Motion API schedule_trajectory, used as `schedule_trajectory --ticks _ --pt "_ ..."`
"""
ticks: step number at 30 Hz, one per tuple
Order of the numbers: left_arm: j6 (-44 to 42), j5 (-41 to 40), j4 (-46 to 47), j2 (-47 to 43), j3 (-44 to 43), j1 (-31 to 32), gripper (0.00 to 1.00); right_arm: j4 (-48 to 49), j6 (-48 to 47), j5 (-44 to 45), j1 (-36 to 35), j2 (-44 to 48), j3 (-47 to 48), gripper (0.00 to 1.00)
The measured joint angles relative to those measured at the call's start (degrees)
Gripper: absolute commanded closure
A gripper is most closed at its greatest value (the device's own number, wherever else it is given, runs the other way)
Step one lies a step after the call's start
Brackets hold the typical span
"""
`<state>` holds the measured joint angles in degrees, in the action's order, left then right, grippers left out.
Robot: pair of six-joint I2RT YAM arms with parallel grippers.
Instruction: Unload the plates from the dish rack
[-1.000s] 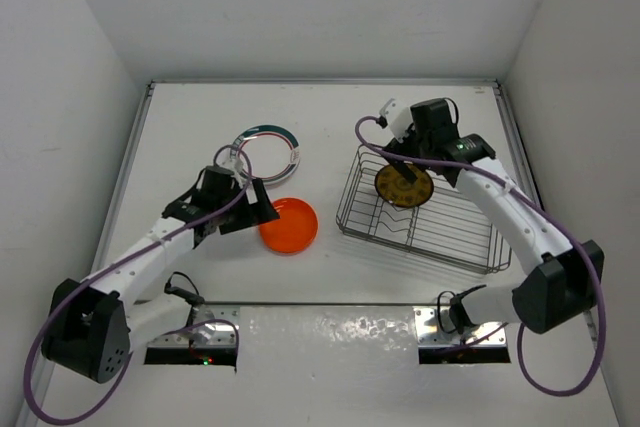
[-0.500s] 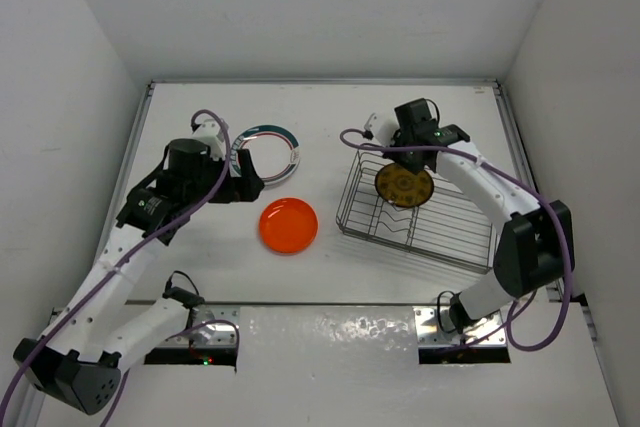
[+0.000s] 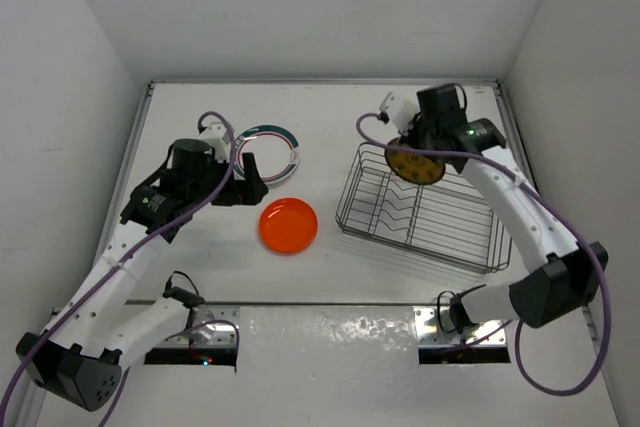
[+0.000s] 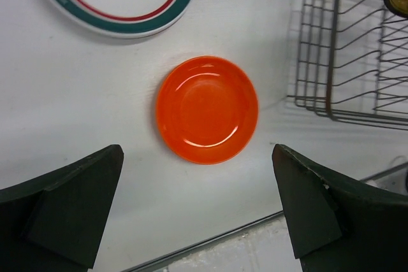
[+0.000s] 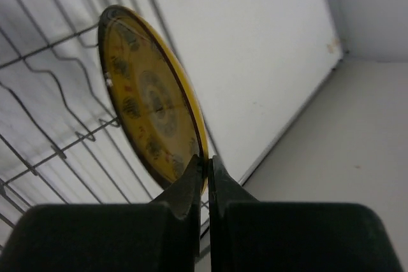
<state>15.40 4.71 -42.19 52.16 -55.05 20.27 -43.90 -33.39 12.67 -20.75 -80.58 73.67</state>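
My right gripper [image 5: 208, 161] is shut on the rim of the amber patterned plate [image 5: 148, 118], which hangs edge-on above the far left corner of the silver wire dish rack [image 3: 425, 217]; from above the plate [image 3: 417, 164] shows just under the gripper [image 3: 422, 143]. An orange plate [image 3: 289, 225] lies flat on the table left of the rack, and a white plate with a green-and-red rim [image 3: 268, 152] lies behind it. My left gripper [image 4: 199, 205] stands open high over the orange plate [image 4: 207, 109], nothing between its fingers.
The rack [image 4: 350, 62] holds no other plate that I can see; its upright prongs stand bare. White walls close in the table at the back and both sides. A metal strip [image 3: 320, 319] runs along the near edge between the arm bases.
The right gripper closed on the amber plate's rim and lifted it up and back out of the rack. The left arm drew back and up from the orange plate and stayed open.
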Motion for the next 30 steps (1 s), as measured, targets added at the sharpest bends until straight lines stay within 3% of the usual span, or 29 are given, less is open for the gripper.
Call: schedule_trajectory --ticks 5,9,14,19,24,26,28,29,30 --pt "2.4 6.9 6.9 -0.2 -0.2 0.0 0.0 -4.0 5.7 -0.2 0.0 3.4 14.0 1.0" --pt "5.4 15.0 19.4 -0.4 -0.2 0.0 0.0 -3.3 15.2 -8.7 0.0 6.5 17.6 1.0" --pt "6.8 22.1 33.0 0.5 -0.2 0.0 0.0 9.3 34.0 -27.9 -0.1 11.1 5.6 1.0" --pt "6.6 24.5 36.5 4.7 0.0 0.0 0.05 24.7 51.1 -39.1 -0.1 14.6 -9.9 1.0" --pt "7.1 26.9 39.3 6.5 5.9 0.0 0.27 38.2 62.6 -44.0 -1.2 14.6 -13.5 1.0" --pt "8.3 28.7 41.0 6.8 8.6 0.0 0.53 42.9 65.5 -44.9 -2.1 14.6 -14.8 1.0" --pt "9.3 30.1 42.6 7.5 9.7 0.0 0.62 46.5 67.8 -45.1 -2.9 14.6 -16.5 1.0" --pt "9.7 30.9 43.5 8.1 9.8 0.0 0.8 48.3 68.8 -45.1 -3.3 14.5 -17.6 1.0" --pt "10.6 31.5 44.4 8.6 9.8 0.0 0.93 49.2 69.5 -45.1 -3.6 14.3 -18.3 1.0"
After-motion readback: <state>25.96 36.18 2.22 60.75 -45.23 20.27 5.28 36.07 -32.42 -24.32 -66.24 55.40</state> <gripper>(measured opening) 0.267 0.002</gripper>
